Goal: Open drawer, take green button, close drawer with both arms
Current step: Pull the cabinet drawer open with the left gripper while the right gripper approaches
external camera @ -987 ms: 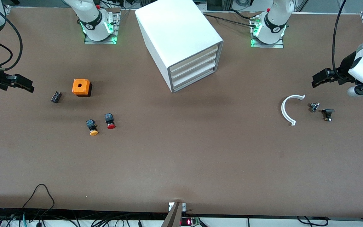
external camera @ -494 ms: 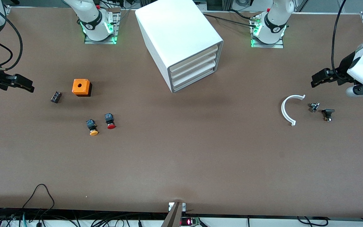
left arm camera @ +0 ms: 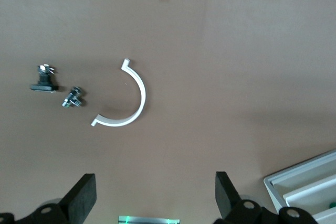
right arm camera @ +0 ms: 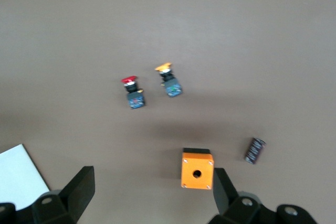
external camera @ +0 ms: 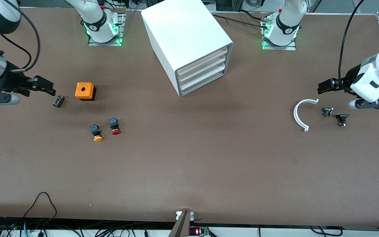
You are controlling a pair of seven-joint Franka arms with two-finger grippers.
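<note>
1. Nearest the front camera lie the orange-capped button (external camera: pixel 97 133) and the red-capped button (external camera: pixel 114 126), side by side toward the right arm's end of the table. Neither is the one wanted.
2. A little farther from the camera sit the white curved clip (external camera: pixel 301 114) and two small metal fittings (external camera: pixel 328 112), toward the left arm's end.
3. Farther again are the orange box with a hole in its top (external camera: pixel 85 91) and a small dark component (external camera: pixel 58 101) beside it.
4. The left gripper (external camera: pixel 324 87) hangs high over the table, off to the side of the curved clip, jaws wide apart and holding nothing.
5. The right gripper (external camera: pixel 46 88) hangs over the small dark component, jaws likewise spread wide and empty.
6. Farthest, between the two bases, stands the white cabinet (external camera: pixel 186 39). Its lowest drawer (external camera: pixel 202 84) is shut, its long front lip running slantwise across the table and facing toward the left arm's end.
7. The green button cannot be seen on the table. A green speck shows at the cabinet's drawers in the left wrist view, so it is probably inside.
8. Judgement: the drawer front faces the left arm, so the left gripper has the straighter line to the lip, though both are well apart from it.
</note>
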